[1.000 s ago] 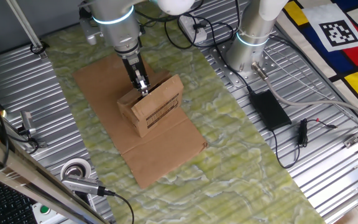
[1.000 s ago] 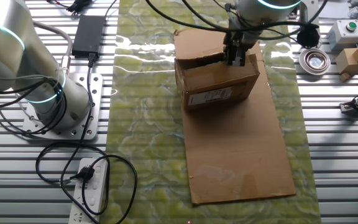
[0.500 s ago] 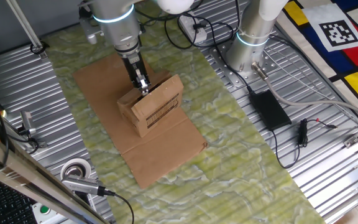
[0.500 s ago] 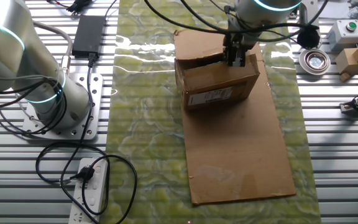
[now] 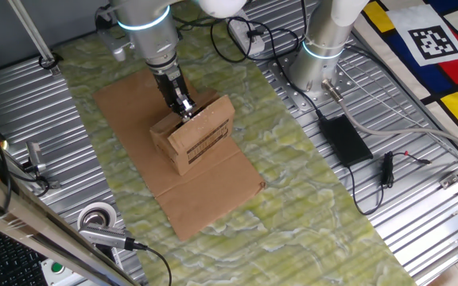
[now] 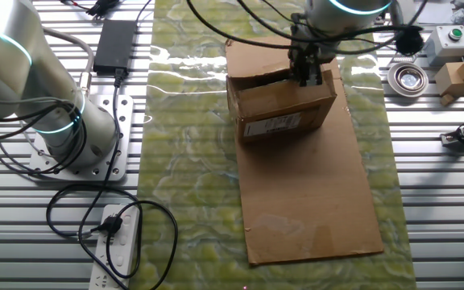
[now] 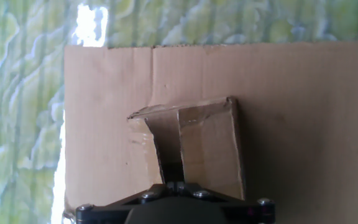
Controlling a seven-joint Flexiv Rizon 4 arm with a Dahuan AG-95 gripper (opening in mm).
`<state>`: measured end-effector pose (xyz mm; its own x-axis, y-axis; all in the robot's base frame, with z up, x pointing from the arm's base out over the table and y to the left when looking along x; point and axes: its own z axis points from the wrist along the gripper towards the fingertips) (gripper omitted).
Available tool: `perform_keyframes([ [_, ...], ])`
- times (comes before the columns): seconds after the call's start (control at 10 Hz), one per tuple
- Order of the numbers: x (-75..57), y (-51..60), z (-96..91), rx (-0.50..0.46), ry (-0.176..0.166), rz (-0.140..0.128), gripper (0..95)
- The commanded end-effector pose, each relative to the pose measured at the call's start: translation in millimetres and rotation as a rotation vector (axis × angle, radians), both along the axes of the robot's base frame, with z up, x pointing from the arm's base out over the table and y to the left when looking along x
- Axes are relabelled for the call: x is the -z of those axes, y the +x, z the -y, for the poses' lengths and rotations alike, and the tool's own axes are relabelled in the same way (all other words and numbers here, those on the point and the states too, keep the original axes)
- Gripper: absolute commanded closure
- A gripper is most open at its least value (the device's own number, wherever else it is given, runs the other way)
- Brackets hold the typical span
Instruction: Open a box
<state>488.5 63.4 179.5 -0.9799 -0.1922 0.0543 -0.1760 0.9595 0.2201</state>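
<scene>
The box (image 5: 195, 135), a small brown carton with black print on one side, stands on a large flat cardboard sheet (image 5: 205, 195). In the other fixed view the box (image 6: 280, 109) has its far top flap (image 6: 256, 76) slightly lifted. My gripper (image 5: 185, 112) comes down onto the box's top far edge, also seen from the other side as the gripper (image 6: 306, 77). In the hand view the fingers (image 7: 173, 177) are pressed close together on the edge of a raised flap (image 7: 207, 149), with the box's inside partly showing.
My arm's base (image 6: 71, 129) stands beside the green mat (image 6: 192, 185). A power brick (image 5: 343, 137) and cables lie on the metal table. A tape roll (image 5: 98, 216) and a small carton (image 6: 456, 76) sit near the edges.
The arm's wrist has turned slightly. The fingers stay at the same flap edge and the box has not moved.
</scene>
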Motion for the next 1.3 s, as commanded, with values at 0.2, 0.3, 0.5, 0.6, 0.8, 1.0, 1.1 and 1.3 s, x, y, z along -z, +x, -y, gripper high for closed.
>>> perform_keyframes([
  [0.2,-0.6,-1.7,0.1,0.008,0.008,0.007,95.0],
  [0.3,-0.6,-1.7,0.1,0.017,0.013,0.009,95.0],
  [0.5,2.3,-15.7,-30.6,0.074,0.011,-0.002,95.0],
  [0.6,5.3,-23.8,-46.7,0.114,0.009,-0.008,95.0],
  [0.8,4.1,-28.4,-51.7,0.139,0.027,-0.014,95.0],
  [1.0,0.2,-29.4,-51.6,0.176,0.038,-0.025,95.0],
  [1.1,1.0,-29.2,-51.4,0.187,0.040,-0.023,95.0],
  [1.3,6.2,-28.7,-51.1,0.222,0.057,-0.035,95.0],
])
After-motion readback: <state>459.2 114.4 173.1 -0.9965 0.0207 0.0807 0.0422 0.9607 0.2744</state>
